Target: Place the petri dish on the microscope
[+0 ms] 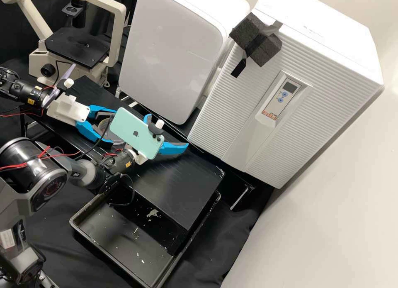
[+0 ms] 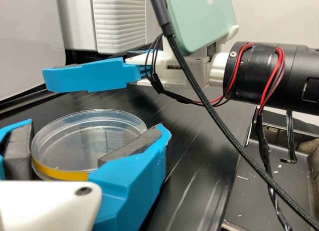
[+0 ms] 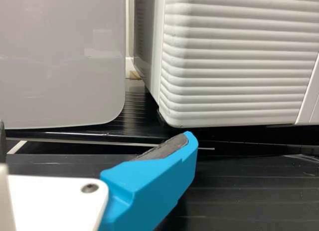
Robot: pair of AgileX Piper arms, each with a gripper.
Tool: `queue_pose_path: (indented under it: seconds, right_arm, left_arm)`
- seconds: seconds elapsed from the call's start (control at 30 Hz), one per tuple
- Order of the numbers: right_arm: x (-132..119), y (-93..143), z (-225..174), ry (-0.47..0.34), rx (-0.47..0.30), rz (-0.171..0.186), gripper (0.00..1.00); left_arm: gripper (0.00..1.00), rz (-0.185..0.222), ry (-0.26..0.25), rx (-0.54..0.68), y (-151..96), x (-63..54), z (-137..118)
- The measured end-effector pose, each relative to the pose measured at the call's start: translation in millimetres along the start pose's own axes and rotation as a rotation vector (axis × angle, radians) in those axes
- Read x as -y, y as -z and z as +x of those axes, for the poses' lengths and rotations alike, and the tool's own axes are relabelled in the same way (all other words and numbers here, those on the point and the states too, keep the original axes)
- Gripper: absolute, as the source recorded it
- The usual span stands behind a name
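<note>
In the high view my left gripper (image 1: 112, 127) is at the bench's left part, shut on the clear petri dish (image 1: 116, 137). The left wrist view has the round dish (image 2: 84, 136), with a yellow band on its rim, between the dark pads of the left gripper (image 2: 92, 133). My right gripper (image 1: 169, 131) stands open to the right of the dish, partly behind a mounted phone; in its own wrist view the right gripper (image 3: 95, 136) has nothing between its widely parted fingers. The microscope (image 1: 78, 47) stands at the back left, its black stage bare.
A white-framed grey panel (image 1: 170, 51) and a large white ribbed unit (image 1: 236, 109) stand behind the bench. A black tray (image 1: 124, 242) lies at the front, partly under the black board (image 1: 178, 184). A dark cable (image 2: 199, 111) hangs near the right arm.
</note>
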Motion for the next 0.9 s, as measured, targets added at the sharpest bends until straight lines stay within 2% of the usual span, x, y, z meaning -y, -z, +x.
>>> queue_pose_path:
  seconds: [0.27,0.53,0.7,0.77,0.9]
  right_arm:
    - [0,0,0,0.000,0.000,0.000,1.00]
    - [0,0,0,0.000,0.000,0.000,1.00]
    - [0,0,0,0.000,0.000,0.000,1.00]
    - [0,0,0,0.000,0.000,0.000,1.00]
    - [0,0,0,0.000,0.000,0.000,1.00]
  left_arm:
    - [0.00,-0.007,-0.004,-0.009,4,-0.9,-4]
    - [0.00,0.003,-0.031,-0.092,16,-18.1,-31]
    - [0.00,-0.002,-0.078,-0.135,20,-31.3,-49]
    - [0.00,-0.004,-0.092,-0.151,23,-34.5,-55]
    - [0.00,-0.034,-0.130,-0.201,36,-36.1,-72]
